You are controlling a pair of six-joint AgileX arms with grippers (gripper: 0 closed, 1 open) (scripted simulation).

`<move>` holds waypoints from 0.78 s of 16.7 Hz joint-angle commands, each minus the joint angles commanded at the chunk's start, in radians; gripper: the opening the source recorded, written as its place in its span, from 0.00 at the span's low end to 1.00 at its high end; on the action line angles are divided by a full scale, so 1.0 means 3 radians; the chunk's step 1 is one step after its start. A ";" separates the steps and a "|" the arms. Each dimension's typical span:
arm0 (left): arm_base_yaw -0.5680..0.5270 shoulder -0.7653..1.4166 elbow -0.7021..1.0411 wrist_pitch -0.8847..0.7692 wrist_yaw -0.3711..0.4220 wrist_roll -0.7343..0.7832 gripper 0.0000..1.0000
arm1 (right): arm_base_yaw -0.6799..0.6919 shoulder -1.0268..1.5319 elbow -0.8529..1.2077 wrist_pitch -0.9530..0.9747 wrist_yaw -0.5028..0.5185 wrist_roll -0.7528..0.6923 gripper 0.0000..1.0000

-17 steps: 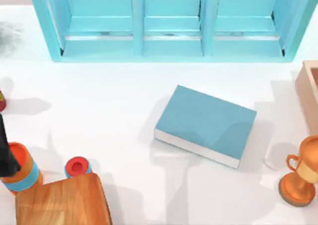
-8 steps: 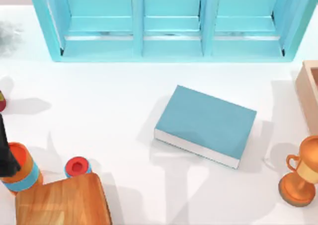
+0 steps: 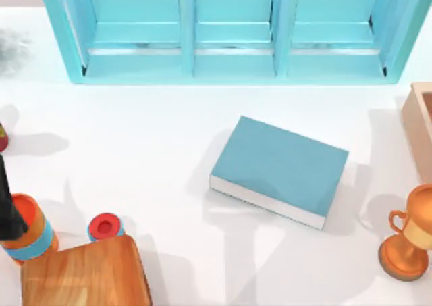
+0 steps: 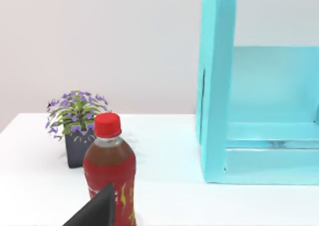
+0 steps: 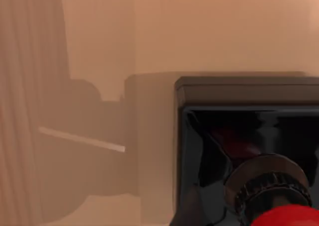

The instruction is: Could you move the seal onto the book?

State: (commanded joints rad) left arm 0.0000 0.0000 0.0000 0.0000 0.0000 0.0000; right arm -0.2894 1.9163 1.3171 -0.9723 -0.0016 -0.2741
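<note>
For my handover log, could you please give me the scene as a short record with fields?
seal: black block, red knob, against tan wooden surfaces, right wrist view
book: flat mid-table, cover bare
left arm: at the table's left edge, by the orange cylinder
task state: seal not yet on the book

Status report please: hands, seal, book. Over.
Left hand at table's left edge, by orange cylinder. Seal close in right wrist view, tan surfaces around it. Book mid-table, cover bare.
</note>
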 joint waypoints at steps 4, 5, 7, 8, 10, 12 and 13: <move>0.0000 0.0000 0.0000 0.0000 0.0000 0.0000 1.00 | 0.0000 0.0000 0.0000 0.0000 0.0000 0.0000 0.02; 0.0000 0.0000 0.0000 0.0000 0.0000 0.0000 1.00 | 0.0000 0.0000 0.0000 0.0000 0.0000 0.0000 0.00; 0.0000 0.0000 0.0000 0.0000 0.0000 0.0000 1.00 | 0.0000 0.0000 0.0000 0.0000 0.0000 0.0000 0.00; 0.0000 0.0000 0.0000 0.0000 0.0000 0.0000 1.00 | 0.0000 0.0000 0.0000 0.0000 0.0000 0.0000 0.00; 0.0000 0.0000 0.0000 0.0000 0.0000 0.0000 1.00 | 0.0000 0.0000 0.0000 0.0000 0.0000 0.0000 0.00; 0.0000 0.0000 0.0000 0.0000 0.0000 0.0000 1.00 | 0.0000 0.0000 0.0000 0.0000 0.0000 0.0000 0.00; 0.0000 0.0000 0.0000 0.0000 0.0000 0.0000 1.00 | -0.0002 -0.0005 0.0001 -0.0001 0.0001 0.0003 0.00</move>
State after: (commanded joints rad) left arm 0.0000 0.0000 0.0000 0.0000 0.0000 0.0000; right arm -0.2899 1.9146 1.3173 -0.9727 -0.0012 -0.2734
